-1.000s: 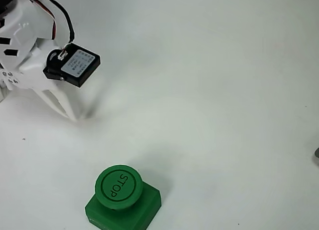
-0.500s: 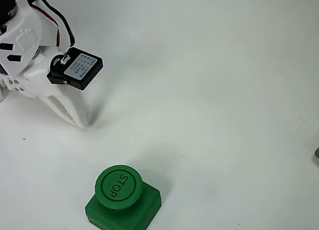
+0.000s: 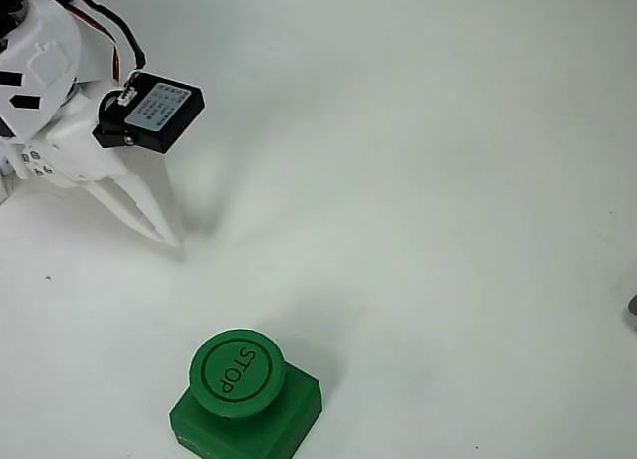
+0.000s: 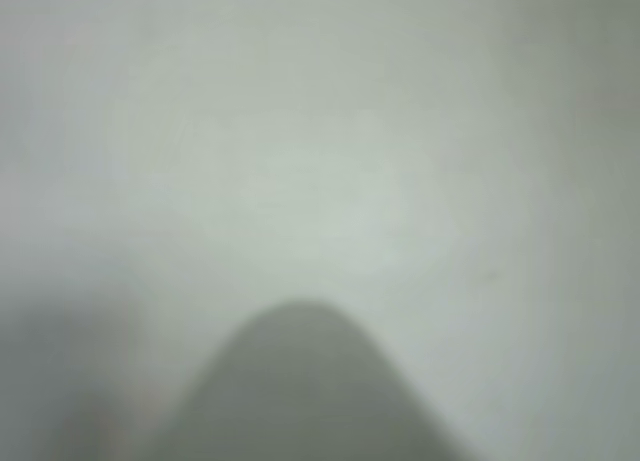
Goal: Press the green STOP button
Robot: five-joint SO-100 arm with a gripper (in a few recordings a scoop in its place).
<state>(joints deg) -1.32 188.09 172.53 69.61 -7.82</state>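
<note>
Pincer [image 3: 169,235]: mine, fingers pressed together, tip low over bench [image 3: 448,180], far-left of STOP button [image 3: 238,371]; advised: lift, centre over cap, push straight down.

plain white tabletop [image 3: 448,180], soft even light, faint shadows

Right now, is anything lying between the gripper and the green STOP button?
Nothing visible. In the fixed view only bare white table separates the gripper, upper left, from the green STOP button at the bottom edge.
</note>
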